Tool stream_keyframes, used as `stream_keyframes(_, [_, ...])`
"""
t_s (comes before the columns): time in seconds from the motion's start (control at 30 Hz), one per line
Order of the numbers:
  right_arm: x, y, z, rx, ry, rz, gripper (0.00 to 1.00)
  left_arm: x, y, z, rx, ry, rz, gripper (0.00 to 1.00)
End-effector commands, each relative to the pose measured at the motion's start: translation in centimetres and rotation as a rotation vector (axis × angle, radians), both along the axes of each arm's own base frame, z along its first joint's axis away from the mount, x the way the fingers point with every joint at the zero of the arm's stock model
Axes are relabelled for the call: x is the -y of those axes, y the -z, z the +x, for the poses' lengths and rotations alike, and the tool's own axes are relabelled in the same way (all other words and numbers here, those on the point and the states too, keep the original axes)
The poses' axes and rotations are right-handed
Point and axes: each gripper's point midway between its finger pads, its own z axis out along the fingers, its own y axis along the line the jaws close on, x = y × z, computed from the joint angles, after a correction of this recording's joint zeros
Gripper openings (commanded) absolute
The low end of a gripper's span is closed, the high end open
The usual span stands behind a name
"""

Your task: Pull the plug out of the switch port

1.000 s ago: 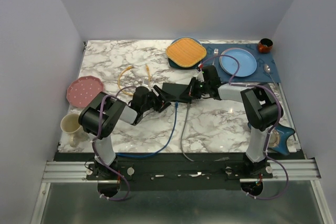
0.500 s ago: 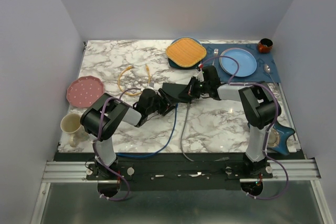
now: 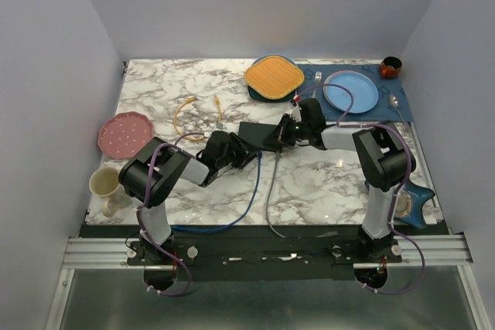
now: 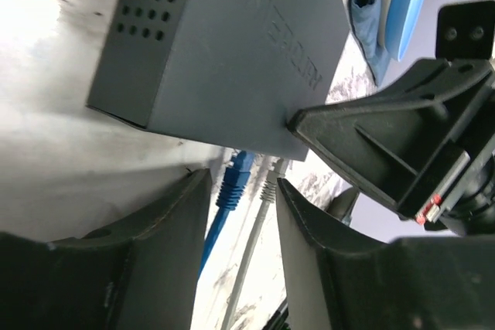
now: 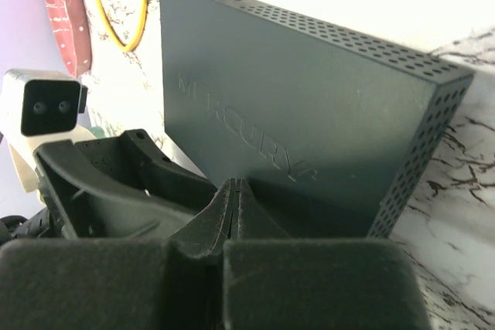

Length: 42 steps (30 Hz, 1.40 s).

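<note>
Switch (image 4: 224,44): it lies flat near the middle of the marble table (image 3: 325,179), between the two arms, with its port edge turned toward the left arm.
Plugs: a blue plug (image 4: 238,169) and a grey plug (image 4: 270,188) sit side by side in that edge. Both look fully seated, so I judge that the pull is not yet done.
Left gripper (image 4: 240,191): the jaws stand about half open, one finger (image 4: 166,229) on each side of the two plugs. They hold nothing. The grey plug is very close to the other finger; I cannot tell if it touches.
Right gripper (image 5: 236,195): its fingers are pressed together with nothing between them. The tips rest against the top face of the switch near its edge, and seem to hold it down.
Step in hand: to take hold of the plug.
How to do it well: both plugs are between the jaws, so closing here would likely catch both. Better to shift sideways until only the wanted plug is between the pads. Grip the plug body, not the thin cable. Pull straight back along the port, low over the table.
Latch: no release tab is visible, so it may resist.
Risk: the light box may slide or tip with the pull, so the right gripper should press firmly.
Cables: the blue cable (image 3: 253,187) and the grey cable (image 3: 270,191) run to the near table edge.
</note>
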Motion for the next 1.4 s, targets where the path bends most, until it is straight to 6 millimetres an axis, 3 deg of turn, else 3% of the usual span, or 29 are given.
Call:
stream_keyframes(0.0, [1.9,2.9,-1.2,-0.064,0.046,-0.093,0.01,-1.4,1.5,0.9,-0.043,-0.101,0.065,0.5])
stream_keyframes(0.37, [2.0,3.6,-1.4,-0.082,0.052,-0.091,0.01,-1.4,1.5,1.5,-0.06,-0.141,0.083,0.47])
stream_keyframes(0.63, [2.0,3.7,-1.3,-0.081,0.051,-0.094,0.01,-0.4,1.8,1.1,-0.067,-0.107,0.097,0.47])
stream_keyframes(1.0, [2.0,3.7,-1.3,-0.082,0.052,-0.095,0.01,-0.5,2.7,0.7,-0.088,-0.1,0.117,0.45])
stream_keyframes(1.37, [2.0,3.7,-1.4,-0.082,0.052,-0.096,0.01,-0.6,3.9,0.4,-0.125,-0.094,0.155,0.35])
